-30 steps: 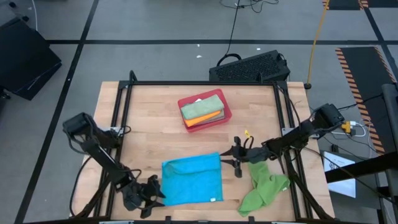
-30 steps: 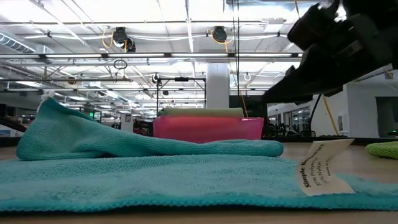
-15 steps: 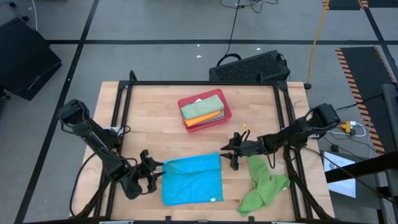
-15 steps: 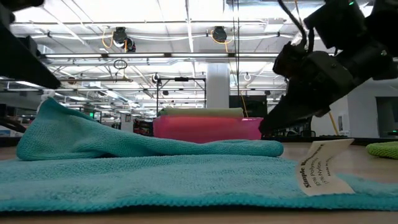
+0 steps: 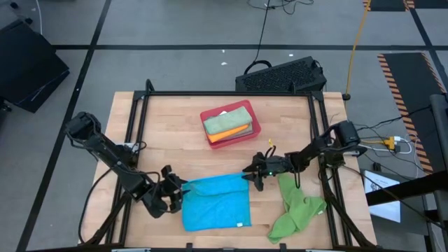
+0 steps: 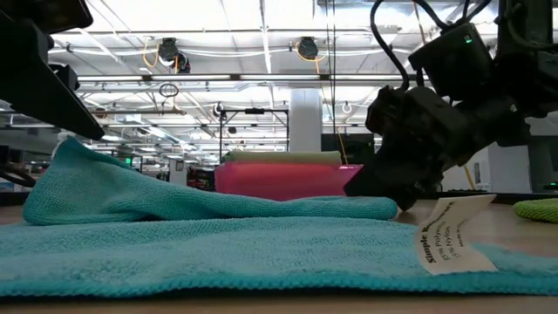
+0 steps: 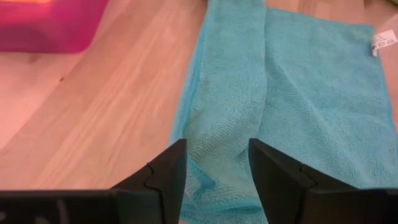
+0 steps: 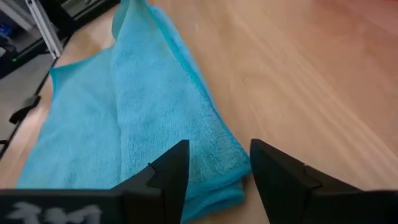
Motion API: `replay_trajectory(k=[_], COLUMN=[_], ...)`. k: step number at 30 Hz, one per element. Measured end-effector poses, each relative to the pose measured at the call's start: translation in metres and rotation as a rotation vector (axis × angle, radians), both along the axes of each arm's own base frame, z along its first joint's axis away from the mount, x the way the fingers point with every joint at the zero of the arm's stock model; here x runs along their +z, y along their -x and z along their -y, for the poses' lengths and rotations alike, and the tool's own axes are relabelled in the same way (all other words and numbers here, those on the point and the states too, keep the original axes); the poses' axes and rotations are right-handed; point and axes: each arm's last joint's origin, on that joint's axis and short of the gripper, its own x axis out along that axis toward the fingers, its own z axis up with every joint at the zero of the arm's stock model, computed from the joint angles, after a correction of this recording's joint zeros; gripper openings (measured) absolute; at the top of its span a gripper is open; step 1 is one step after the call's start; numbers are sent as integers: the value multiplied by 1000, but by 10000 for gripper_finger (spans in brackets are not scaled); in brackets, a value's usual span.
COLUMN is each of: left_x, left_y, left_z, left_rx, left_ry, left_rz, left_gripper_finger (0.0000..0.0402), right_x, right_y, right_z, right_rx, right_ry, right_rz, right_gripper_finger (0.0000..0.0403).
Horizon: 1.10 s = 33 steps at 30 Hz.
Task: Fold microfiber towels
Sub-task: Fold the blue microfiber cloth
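From above, the bright blue towel (image 5: 217, 201) lies spread on the wooden worktop (image 5: 168, 133) at lower centre of the frame, its upper edge doubled into a raised fold. The left end effector (image 5: 175, 194) sits at the towel's upper left corner, the right end effector (image 5: 253, 175) at its upper right corner. A bright green towel (image 5: 295, 208) lies crumpled at lower right, and the red tray (image 5: 253, 128) at upper centre holds a sage green towel (image 5: 227, 119) over an orange towel (image 5: 240, 131).

The wrist views add what the overhead hides: both pairs of fingers stand apart. The left fingers (image 7: 165, 177) straddle the folded edge, the cloth lying between them; the right fingers (image 8: 168, 174) are spread over the rounded corner of the fold.

The low view alone shows the white label (image 6: 446, 230) standing up at the towel's near edge, right of centre, and how the fold rises as a ridge, peaked at the frame's left
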Motion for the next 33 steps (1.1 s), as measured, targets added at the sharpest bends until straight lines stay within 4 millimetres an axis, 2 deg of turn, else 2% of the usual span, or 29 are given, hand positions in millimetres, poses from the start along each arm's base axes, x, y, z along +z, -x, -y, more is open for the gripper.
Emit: replay_trajectory(k=[4,9,13,17,20,23,28,30,33], left_x=[-1,-2,-11,-19,-17,-14,-14,-14,-14], left_y=[1,2,6,11,10,7,6,7,7], left_z=[-1,-2,-7,-10,-7,-4,-2,-2,-2], left_rx=[4,21,42,67,51,3,-50,-56,-55], left_ry=[-14,-14,2,19,-3,-29,-30,-25,-25], left_rz=[-5,-10,-12,-21,20,53,36,30,29], left_gripper_finger=[173,173,172,172,161,123,22,9,11], right_x=[1,2,3,5,5,5,8,9,9], right_y=[0,-1,0,-1,0,1,0,0,0], right_z=[-1,-2,-6,-9,-11,-14,-18,-18,-17], right_rx=[24,48,90,115,127,134,160,161,162], right_ry=[22,56,110,145,173,213,243,246,249], right_rz=[22,35,54,83,86,91,133,138,139], right_gripper_finger=[131,57,8,18,33,42,54,58,61])
